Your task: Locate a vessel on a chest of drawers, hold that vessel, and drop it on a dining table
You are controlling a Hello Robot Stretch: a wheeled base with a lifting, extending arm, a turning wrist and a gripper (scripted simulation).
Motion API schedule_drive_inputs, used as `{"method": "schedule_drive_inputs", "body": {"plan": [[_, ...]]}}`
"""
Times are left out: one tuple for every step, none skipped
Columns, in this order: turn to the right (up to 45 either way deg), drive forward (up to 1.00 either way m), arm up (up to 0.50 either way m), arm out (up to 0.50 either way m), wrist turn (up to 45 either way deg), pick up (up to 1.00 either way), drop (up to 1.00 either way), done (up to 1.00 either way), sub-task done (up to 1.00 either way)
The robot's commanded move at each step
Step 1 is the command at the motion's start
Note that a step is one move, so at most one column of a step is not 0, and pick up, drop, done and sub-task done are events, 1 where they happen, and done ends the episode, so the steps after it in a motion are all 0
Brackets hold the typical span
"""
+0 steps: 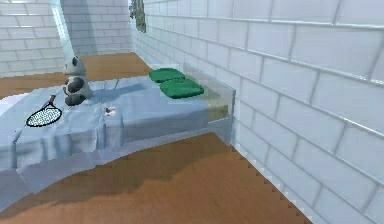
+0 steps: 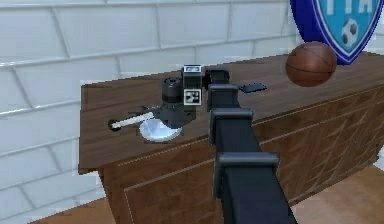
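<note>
Wooden floor (image 1: 200, 180) open ahead beside bed (image 1: 130, 120); fingers (image 2: 127, 121) at pale vessel (image 2: 160, 131) on chest of drawers (image 2: 300, 130), their state and hold we cannot tell.

This is a bedroom in a home: a low bed (image 1: 130, 125) with a pale blue sheet and two green pillows (image 1: 175, 82) stands against white brick walls (image 1: 300, 70) on a brown wooden floor (image 1: 190, 185). A tennis racket (image 1: 42, 112) and a grey and white soft toy (image 1: 77, 80) lie on the bed, the sort of personal things kept in a room someone lives in. In the arm side view a brown wooden chest of drawers (image 2: 320, 120) stands along the same kind of wall, with a basketball (image 2: 311, 63) on its top and a blue shield-shaped sports crest (image 2: 345, 25) hanging on the wall above.
</note>
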Motion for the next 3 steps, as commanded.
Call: {"method": "schedule_drive_inputs", "body": {"plan": [[0.0, 0.0, 0.0, 0.0, 21.0, 0.0, 0.0, 0.0, 0.0], [0.0, 0.0, -0.1, 0.0, 0.0, 0.0, 0.0, 0.0, 0.0], [0.0, 0.0, 0.0, 0.0, 0.0, 1.0, 0.0, 0.0, 0.0]]}}
